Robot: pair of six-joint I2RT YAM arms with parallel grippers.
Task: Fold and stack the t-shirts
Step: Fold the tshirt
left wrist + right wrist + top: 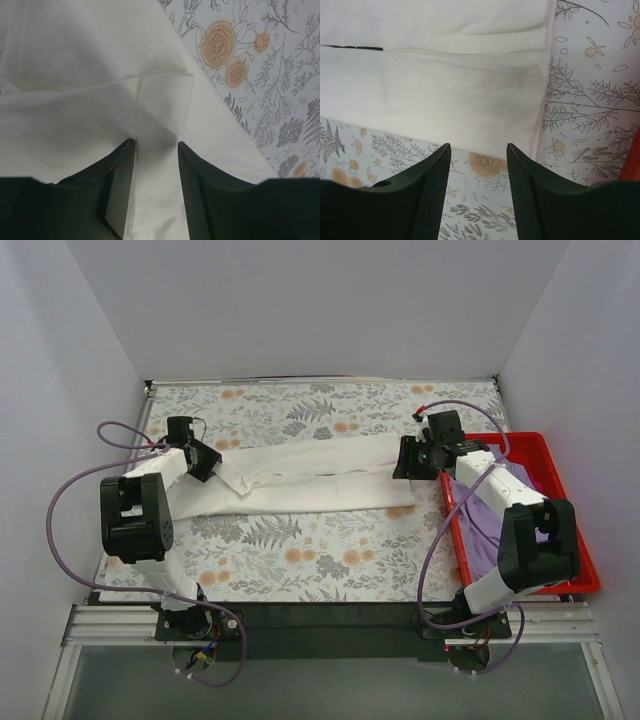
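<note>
The white t-shirt (310,480) lies folded lengthwise into a long strip across the floral tablecloth (300,550). My left gripper (213,462) is at its left end, open, with its jaws straddling a raised fold of the cloth (150,100). My right gripper (405,458) is at its right end, open and empty, with its fingertips just short of the shirt's hem (445,90). A thin black line of the graphic (350,47) shows in a fold. The lavender t-shirt (490,525) lies crumpled in the red bin (575,530).
The red bin stands along the table's right edge, and its corner shows in the right wrist view (635,155). White walls close in the table at the back and on both sides. Bare tablecloth lies in front of the shirt and behind it.
</note>
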